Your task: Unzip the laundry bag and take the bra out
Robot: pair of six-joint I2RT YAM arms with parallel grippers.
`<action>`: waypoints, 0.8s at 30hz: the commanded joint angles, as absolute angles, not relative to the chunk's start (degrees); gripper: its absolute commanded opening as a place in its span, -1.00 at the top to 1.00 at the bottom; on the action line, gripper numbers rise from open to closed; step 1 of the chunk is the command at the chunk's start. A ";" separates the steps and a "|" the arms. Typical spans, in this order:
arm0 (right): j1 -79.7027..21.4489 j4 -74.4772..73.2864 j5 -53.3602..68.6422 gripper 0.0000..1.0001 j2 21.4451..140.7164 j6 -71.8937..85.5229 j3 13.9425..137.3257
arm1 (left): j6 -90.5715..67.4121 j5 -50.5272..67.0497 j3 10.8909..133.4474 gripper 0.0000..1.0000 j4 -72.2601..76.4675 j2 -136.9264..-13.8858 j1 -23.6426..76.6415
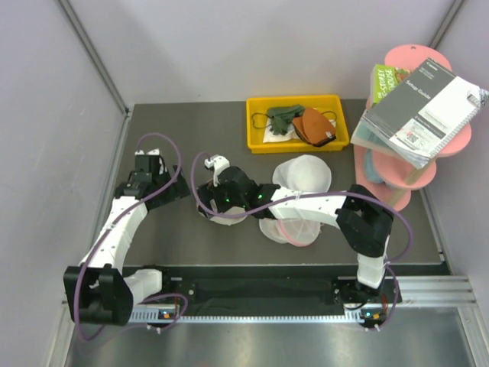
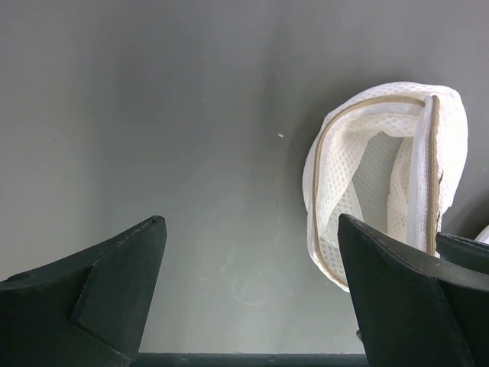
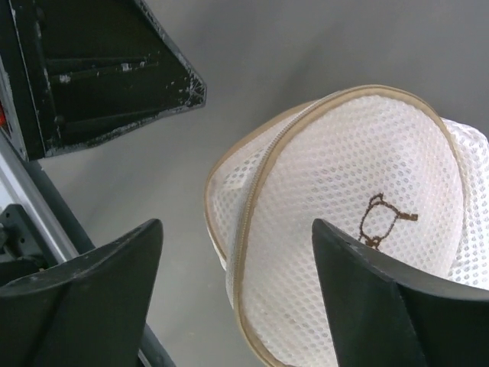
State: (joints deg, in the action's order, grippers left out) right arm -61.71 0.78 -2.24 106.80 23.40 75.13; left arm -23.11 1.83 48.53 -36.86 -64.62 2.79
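The laundry bag [image 3: 344,229] is a white mesh pod with a beige rim, a zipper along its edge and a small dark mark [image 3: 378,222] on its face. It lies on the grey table. My right gripper [image 3: 237,223] hovers over it, open, with the bag's rim under the gap and nothing gripped. In the top view that gripper [image 1: 221,205] covers most of the bag [image 1: 229,219]. My left gripper [image 2: 250,220] is open over bare table, with the bag [image 2: 382,176] just to its right. No bra can be made out.
A plain white mesh bag [image 1: 302,174] and a pink-rimmed mesh bag [image 1: 294,232] lie right of the grippers, under the right arm. A yellow tray [image 1: 256,138] with small items sits at the back. A pink stand with books [image 1: 405,153] fills the right side.
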 commanded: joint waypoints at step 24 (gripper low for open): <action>-48.88 2.90 2.55 -0.99 86.14 25.92 61.28 | -21.01 7.90 53.79 -0.98 -32.09 -59.06 1.05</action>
